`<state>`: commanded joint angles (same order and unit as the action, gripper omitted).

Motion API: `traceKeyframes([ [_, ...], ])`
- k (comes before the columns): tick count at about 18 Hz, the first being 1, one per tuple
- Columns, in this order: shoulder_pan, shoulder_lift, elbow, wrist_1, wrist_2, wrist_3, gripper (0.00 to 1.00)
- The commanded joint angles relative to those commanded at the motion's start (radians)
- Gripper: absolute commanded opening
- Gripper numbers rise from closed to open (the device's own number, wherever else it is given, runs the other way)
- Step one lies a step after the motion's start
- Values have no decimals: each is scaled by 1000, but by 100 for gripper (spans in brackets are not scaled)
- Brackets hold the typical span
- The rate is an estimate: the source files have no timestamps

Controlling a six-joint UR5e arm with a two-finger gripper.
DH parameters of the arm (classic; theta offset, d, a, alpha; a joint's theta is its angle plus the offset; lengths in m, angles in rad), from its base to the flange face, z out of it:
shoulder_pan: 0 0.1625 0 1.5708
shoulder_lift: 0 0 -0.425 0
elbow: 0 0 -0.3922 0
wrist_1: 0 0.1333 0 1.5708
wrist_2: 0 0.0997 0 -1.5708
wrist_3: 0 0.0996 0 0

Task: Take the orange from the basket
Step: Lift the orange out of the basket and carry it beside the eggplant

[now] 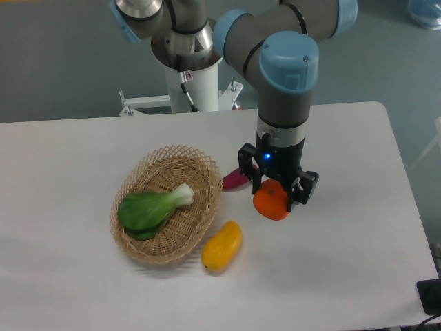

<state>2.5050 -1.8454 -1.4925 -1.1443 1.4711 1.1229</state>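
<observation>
**Desk:** What did the frame show, reading from the left?

**Photographer:** Well to the left of the gripper (278, 193) sat the wicker basket (137, 183), an oval lying on the white table (344, 276), its long axis running from lower left to upper right. Inside it lay only a green bok choy (150, 209), pale stem end aimed up and right. Below and left of the gripper, outside the basket, a yellow mango-like fruit (222, 245) lay on the table, tilted along much the same diagonal. A dark red-purple vegetable (235, 181) poked out just left of the tool, only its right end hidden behind it; I could not name it more closely.

**Desk:** And the orange?

**Photographer:** The orange (271, 203) was pinched between the two black fingers, directly under the wrist and right of the basket, apparently raised off the tabletop. It was round, slightly squat, so it had no real long axis; its stem dimple could not be seen, so which way it pointed could not be told.

**Desk:** So how far along was the job?

**Photographer:** By my reading, essentially done. The fruit was out of the basket and in the robot's grip. All that seemed left was to keep hold of it.
</observation>
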Motion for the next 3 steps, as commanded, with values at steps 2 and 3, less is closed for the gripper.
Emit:
traceKeyframes([
  [2,2,2,-2,0,0,2,71],
  [3,0,2,-2,0,0,0,71],
])
